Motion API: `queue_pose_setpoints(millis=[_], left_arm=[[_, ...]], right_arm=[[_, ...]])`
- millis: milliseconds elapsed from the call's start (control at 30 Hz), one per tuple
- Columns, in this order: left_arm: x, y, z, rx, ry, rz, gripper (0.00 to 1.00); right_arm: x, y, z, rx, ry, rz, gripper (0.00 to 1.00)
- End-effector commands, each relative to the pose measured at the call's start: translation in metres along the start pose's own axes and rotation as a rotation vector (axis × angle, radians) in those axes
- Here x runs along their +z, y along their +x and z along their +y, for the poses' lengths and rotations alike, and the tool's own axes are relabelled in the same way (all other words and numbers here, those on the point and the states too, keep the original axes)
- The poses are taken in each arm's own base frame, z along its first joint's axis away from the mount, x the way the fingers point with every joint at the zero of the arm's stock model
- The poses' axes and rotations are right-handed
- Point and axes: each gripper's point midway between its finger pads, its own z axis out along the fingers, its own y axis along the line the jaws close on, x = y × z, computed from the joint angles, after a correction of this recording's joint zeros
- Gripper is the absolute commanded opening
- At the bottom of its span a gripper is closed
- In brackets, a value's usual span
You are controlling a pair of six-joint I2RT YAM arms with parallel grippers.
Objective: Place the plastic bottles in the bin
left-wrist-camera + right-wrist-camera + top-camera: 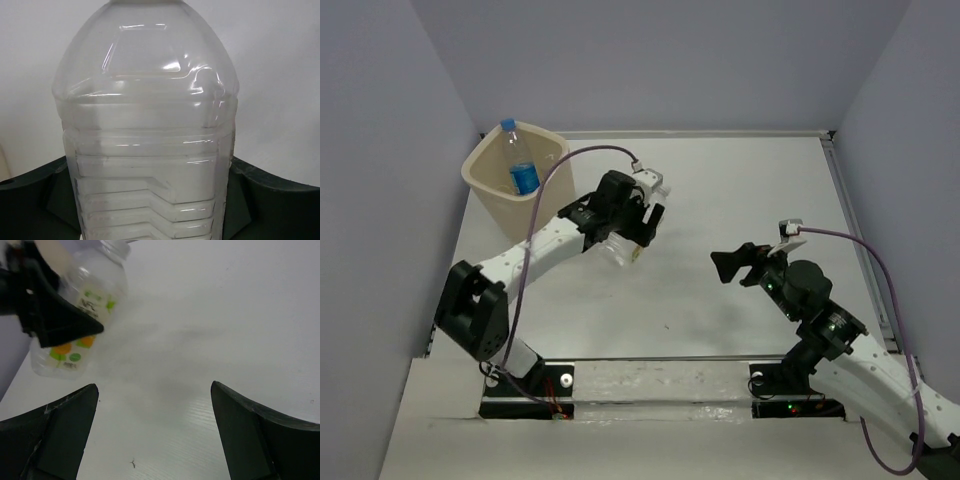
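The bin stands in the far-left corner of the bench, close to the left wall. 1 blue-capped bottle with a blue label stands upright inside it, its cap and shoulders rising above the rim.

The left gripper reaches from the near-left corner toward the middle of the bench. It sits a little left of centre, near the bin and to its right. It is clamped on a square-sided bottle of clear plastic.

In the left wrist view this bottle fills the picture, showing a ribbed body and rounded shoulders. The 2 dark fingers press against its sides low down.

In the right wrist view the same bottle is tilted, its neck toward the far edge. It shows a label with green and orange dots. 1 dark finger of the arm holding it crosses in front. Whether its base touches the bench cannot be told.

The right gripper hangs right of centre, well apart from the held bottle, and points toward the left edge. Its 2 fingers are spread wide apart, with only bench surface showing between them.
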Motion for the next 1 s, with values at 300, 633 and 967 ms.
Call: queue_pose_setpoints(millis=[300,633,967], left_arm=[[-0.311,-0.196,0.128,-0.363,-0.536,-0.99,0.51],[-0.313,-0.159,0.266,-0.525,-0.976,-1.027,0.52],[-0.279,-0.119,0.296,-0.501,-1.109,-1.004,0.58]], right_arm=[[-0.003,-0.016,0.022,-0.009,-0.103,-0.029,0.98],[0.0,-0.003,0.029,-0.022,-0.157,0.002,0.98],[0.004,0.002,0.037,-0.024,-0.218,-0.007,0.98]])
